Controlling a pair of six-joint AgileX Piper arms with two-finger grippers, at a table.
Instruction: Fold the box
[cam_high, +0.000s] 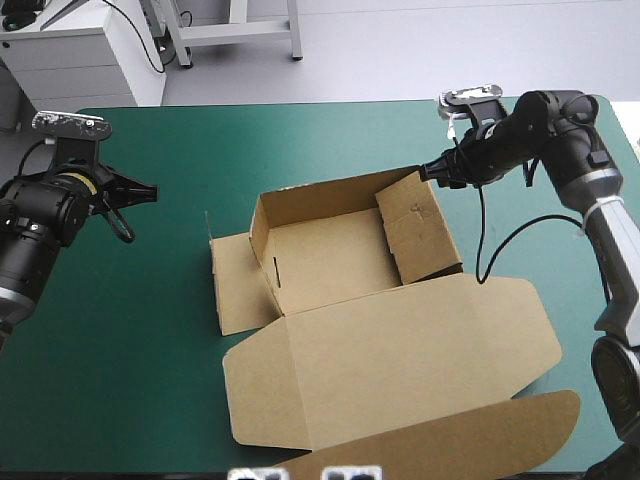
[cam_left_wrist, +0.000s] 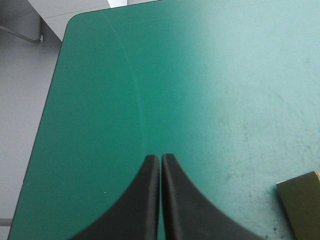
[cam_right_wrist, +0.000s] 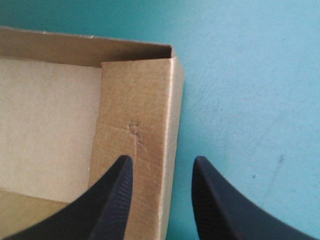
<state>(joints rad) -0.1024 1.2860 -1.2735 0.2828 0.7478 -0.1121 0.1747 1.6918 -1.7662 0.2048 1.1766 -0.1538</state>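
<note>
The brown box (cam_high: 330, 255) stands mid-table as an open tray, its far and left walls raised. Its right wall panel (cam_high: 420, 225) leans inward over the floor. The lid (cam_high: 400, 360) lies flat toward the table's front edge, and a side flap (cam_high: 235, 285) lies flat on the left. My right gripper (cam_high: 432, 170) is open at the far right corner of the box. In the right wrist view the gripper (cam_right_wrist: 162, 162) straddles the outer edge of that panel (cam_right_wrist: 135, 115). My left gripper (cam_high: 150, 190) hangs shut, well left of the box; its tips (cam_left_wrist: 160, 157) meet over bare cover.
The lid's curved tuck flap (cam_high: 500, 440) reaches the front edge of the table. Teal-green cover (cam_high: 150, 330) lies bare between the left arm and the box. A corner of brown board (cam_left_wrist: 300, 200) shows beside the left gripper. The table's far left corner (cam_left_wrist: 75, 20) lies ahead of it.
</note>
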